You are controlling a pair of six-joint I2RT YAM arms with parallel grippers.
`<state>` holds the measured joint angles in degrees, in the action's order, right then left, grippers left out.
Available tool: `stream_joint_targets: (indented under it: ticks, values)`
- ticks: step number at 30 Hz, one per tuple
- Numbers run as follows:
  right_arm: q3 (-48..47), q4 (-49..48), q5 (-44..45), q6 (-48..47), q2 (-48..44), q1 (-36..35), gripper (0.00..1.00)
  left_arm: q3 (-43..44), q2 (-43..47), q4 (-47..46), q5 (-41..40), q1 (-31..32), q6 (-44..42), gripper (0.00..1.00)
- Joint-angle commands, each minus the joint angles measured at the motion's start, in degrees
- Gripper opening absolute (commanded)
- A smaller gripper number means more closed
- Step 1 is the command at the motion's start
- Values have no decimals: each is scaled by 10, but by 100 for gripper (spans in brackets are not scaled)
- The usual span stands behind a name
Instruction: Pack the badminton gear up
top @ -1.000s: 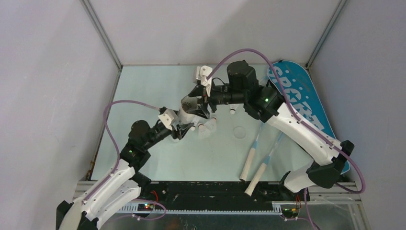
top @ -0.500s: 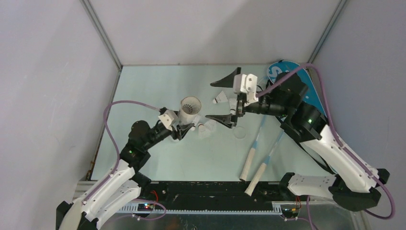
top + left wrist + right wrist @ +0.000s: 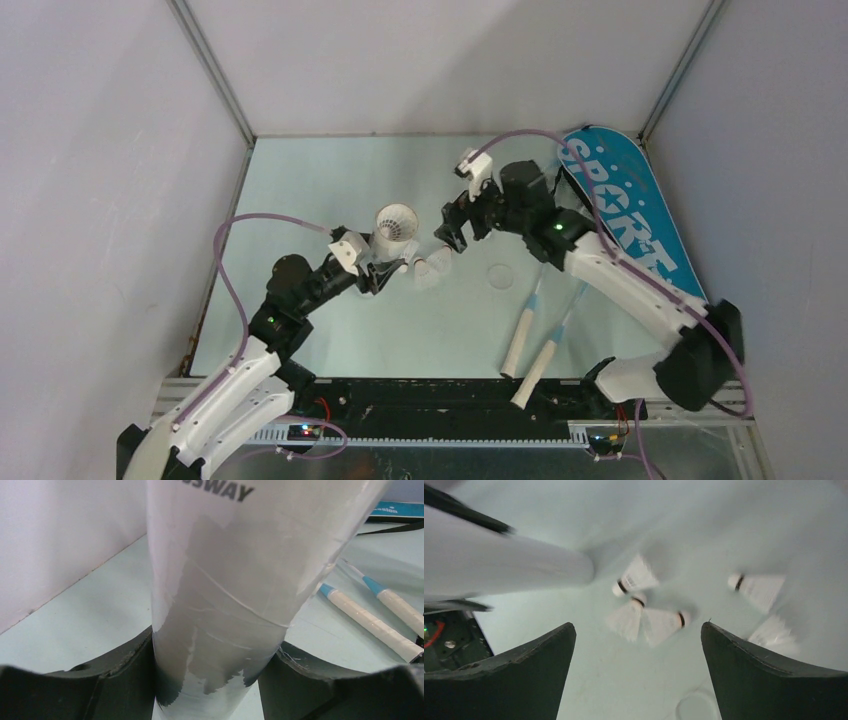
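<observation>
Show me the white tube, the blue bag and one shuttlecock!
white tube (image 3: 220, 595): left wrist view, its side wall.
blue bag (image 3: 625, 205): top external view, its printed face.
shuttlecock (image 3: 636, 577): right wrist view, its feathers.

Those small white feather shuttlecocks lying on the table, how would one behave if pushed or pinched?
Likely light, so a white feather shuttlecock may skid at a nudge. Lying on its side, it could roll in an arc. Thin feathers look crushable.

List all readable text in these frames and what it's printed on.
"SPORT": on the blue bag, top view.
"SSWAY": on the white tube, left wrist view; the frame edge cuts off the start of the word.
Small white print on the bag's edge, left wrist view: too small to read.
Right wrist view: none.
</observation>
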<state>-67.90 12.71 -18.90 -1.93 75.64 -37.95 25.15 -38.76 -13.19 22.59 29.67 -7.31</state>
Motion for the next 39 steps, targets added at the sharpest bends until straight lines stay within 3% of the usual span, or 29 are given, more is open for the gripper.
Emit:
stream_joint_targets:
  ticks: [1, 9, 15, 26, 35, 39]
  values:
    - [7, 44, 79, 60, 69, -2, 98, -18, -3, 63, -1, 1, 34, 64]
    - [17, 1, 149, 25, 211, -44, 93, -12, -13, 72, 3, 1, 32, 64]
    - [17, -33, 217, 0, 267, -65, 82, -13, -12, 78, -2, 1, 29, 64]
    - [37, -93, 232, -13, 285, -64, 64, -11, -16, 78, -1, 1, 28, 64]
    - [38, -84, 251, -10, 282, -68, 62, -8, -19, 84, 2, 1, 27, 64]
    - [43, -95, 221, -25, 274, -75, 64, -10, -20, 80, 8, 1, 27, 64]
